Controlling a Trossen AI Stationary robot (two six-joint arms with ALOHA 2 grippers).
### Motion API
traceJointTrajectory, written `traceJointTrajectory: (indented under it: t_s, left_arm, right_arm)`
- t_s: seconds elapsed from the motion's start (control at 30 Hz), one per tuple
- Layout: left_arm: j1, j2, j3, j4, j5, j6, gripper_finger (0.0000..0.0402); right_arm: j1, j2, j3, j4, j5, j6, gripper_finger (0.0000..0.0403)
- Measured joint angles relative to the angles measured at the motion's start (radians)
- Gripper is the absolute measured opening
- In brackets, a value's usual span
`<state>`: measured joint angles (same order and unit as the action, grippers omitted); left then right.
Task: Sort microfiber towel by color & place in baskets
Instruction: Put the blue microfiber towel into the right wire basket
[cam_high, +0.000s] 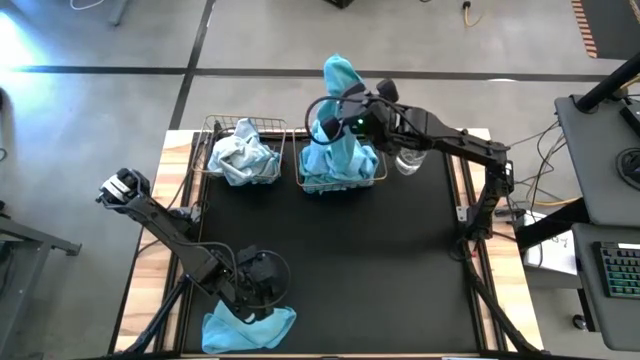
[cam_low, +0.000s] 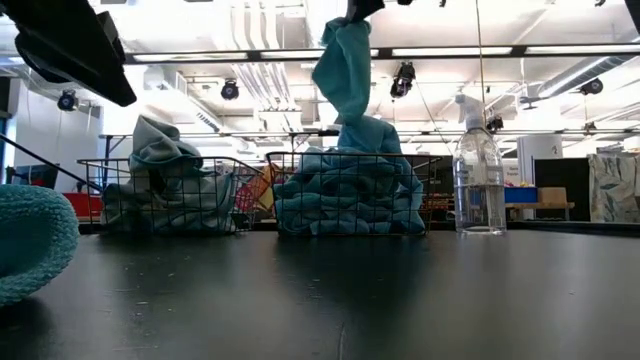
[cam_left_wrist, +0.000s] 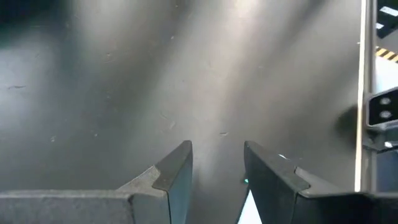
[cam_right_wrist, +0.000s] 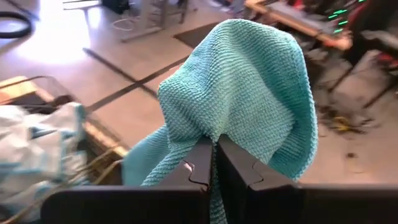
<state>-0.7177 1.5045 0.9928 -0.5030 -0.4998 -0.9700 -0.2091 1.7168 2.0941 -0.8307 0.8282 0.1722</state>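
Observation:
My right gripper (cam_high: 335, 108) is up above the right wire basket (cam_high: 340, 180), shut on a turquoise towel (cam_low: 345, 70). That basket is heaped with turquoise towels (cam_low: 350, 190). The left basket (cam_high: 240, 150) holds pale grey-blue towels (cam_low: 165, 185). One more turquoise towel (cam_high: 247, 326) lies flat at the table's near edge and shows at the left of the low view (cam_low: 30, 245). My left gripper (cam_left_wrist: 217, 149) is open over the bare black table just beyond that towel. My right gripper pinches the turquoise towel between its two shut fingers (cam_right_wrist: 202, 163), at a fold (cam_right_wrist: 217, 140) near the cloth's upper end, which drapes over the fingertips. The arm reaches in from the table's right. The towel hangs slack, and its lower end (cam_low: 357, 125) reaches the heap in the right basket.
A clear plastic spray bottle (cam_high: 410, 160) stands upright just right of the right basket (cam_low: 480, 180). Both baskets sit along the far edge. The black mat (cam_high: 340, 260) between the baskets and the near towel is bare.

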Motion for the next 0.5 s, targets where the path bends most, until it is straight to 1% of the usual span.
traceJointTrajectory:
  t_s: [0.1, 0.23, 0.37, 0.5]
  left_arm:
    - [-0.004, 0.015, 0.0, 0.001, -0.009, 0.016, 0.013]
    - [-0.004, 0.04, 0.0, 0.004, -0.003, 0.019, 0.013]
    - [-0.004, 0.055, 0.0, 0.004, 0.012, 0.019, 0.013]
    - [-0.004, 0.057, 0.0, 0.004, 0.013, 0.019, 0.013]
  right_arm:
    - [-0.007, 0.0, 0.0, 0.0, -0.072, 0.017, 0.0011]
    - [-0.012, 0.0, -0.001, -0.001, -0.122, 0.019, 0.0022]
    - [-0.015, 0.0, -0.001, -0.003, -0.176, 0.019, 0.0053]
    - [-0.014, 0.0, -0.005, -0.003, -0.183, 0.019, 0.0093]
